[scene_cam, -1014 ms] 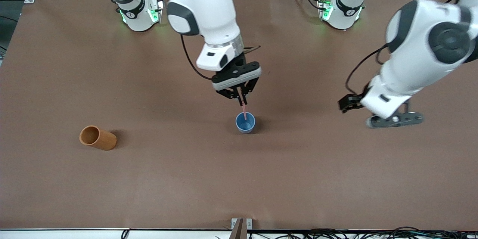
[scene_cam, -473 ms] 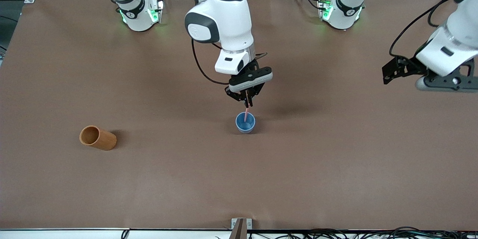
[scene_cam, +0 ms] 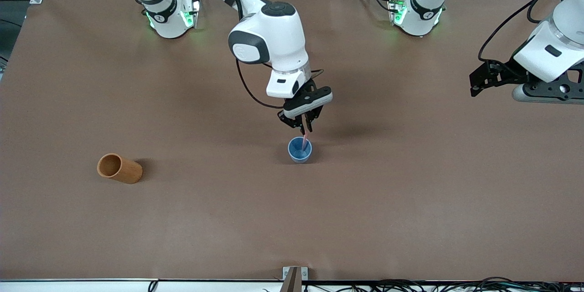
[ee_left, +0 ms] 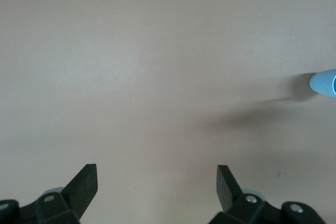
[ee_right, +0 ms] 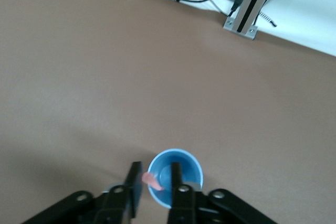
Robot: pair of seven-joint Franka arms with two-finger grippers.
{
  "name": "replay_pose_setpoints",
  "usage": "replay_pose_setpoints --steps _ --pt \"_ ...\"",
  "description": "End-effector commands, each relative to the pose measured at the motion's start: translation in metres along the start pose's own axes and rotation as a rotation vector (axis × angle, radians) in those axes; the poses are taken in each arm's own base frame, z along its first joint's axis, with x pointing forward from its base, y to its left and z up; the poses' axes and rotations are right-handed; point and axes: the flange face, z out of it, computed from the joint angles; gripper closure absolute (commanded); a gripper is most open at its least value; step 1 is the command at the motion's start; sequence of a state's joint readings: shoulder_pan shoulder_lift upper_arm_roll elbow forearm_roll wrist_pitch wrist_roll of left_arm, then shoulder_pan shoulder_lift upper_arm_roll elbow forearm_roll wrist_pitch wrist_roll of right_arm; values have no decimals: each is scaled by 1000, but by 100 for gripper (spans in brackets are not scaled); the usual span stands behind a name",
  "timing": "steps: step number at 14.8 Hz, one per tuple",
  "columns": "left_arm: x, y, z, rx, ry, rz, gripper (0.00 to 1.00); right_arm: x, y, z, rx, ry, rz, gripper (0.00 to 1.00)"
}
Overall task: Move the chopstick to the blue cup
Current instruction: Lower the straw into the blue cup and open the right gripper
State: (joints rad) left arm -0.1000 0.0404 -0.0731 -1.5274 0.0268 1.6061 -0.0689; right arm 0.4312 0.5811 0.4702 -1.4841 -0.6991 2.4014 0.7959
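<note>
The right gripper (scene_cam: 305, 128) hangs just over the blue cup (scene_cam: 299, 150), near the middle of the table. Its two fingers (ee_right: 176, 174) stand a little apart, and the chopstick (scene_cam: 304, 141) sits in the gap between them. The fingers look like they are letting go, so it is hard to tell if they grip the stick or only stand beside it. The chopstick points almost straight down, tipped a bit, with its low end inside the cup and its top end up between the fingers. So the stick lies right under the gripper, and its long way runs up and down. This arm is much closer to the cup than the other one. The stick is thin, straight and pale pink. The cup is small, round and blue, darker inside, and it stands upright. The left gripper (scene_cam: 502, 78) waits wide open and empty, well apart, over the table at the left arm's end. An orange-brown cup (scene_cam: 119, 168) stands upright toward the right arm's end
</note>
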Motion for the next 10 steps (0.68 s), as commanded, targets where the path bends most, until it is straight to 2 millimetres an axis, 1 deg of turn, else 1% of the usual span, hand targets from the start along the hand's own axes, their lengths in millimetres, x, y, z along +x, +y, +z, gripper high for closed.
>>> replay_pose_setpoints --steps 1,2,3,4,6,7,9,10 --pt "-13 -2 -5 -13 -1 27 0 23 34 -18 -24 51 43 26" --pt "-13 -2 -5 -17 -3 27 0 29 42 -25 -31 63 52 5" --pt "-12 -6 -6 -19 -4 20 0 35 51 -32 -37 74 61 0" --pt "-11 -14 -6 -17 -3 9 0 40 64 -38 -46 80 76 0" --pt "-10 -13 -9 -23 8 60 0 55 98 -65 -80 107 111 0" --pt "-10 -10 -10 -34 10 66 0 58 113 -77 -98 90 149 0" --pt "-9 -12 -9 -35 10 65 0 65 148 -106 -108 23 262 0" --pt "-10 -12 -9 -37 8 68 0 67 170 -118 -104 -18 307 0"
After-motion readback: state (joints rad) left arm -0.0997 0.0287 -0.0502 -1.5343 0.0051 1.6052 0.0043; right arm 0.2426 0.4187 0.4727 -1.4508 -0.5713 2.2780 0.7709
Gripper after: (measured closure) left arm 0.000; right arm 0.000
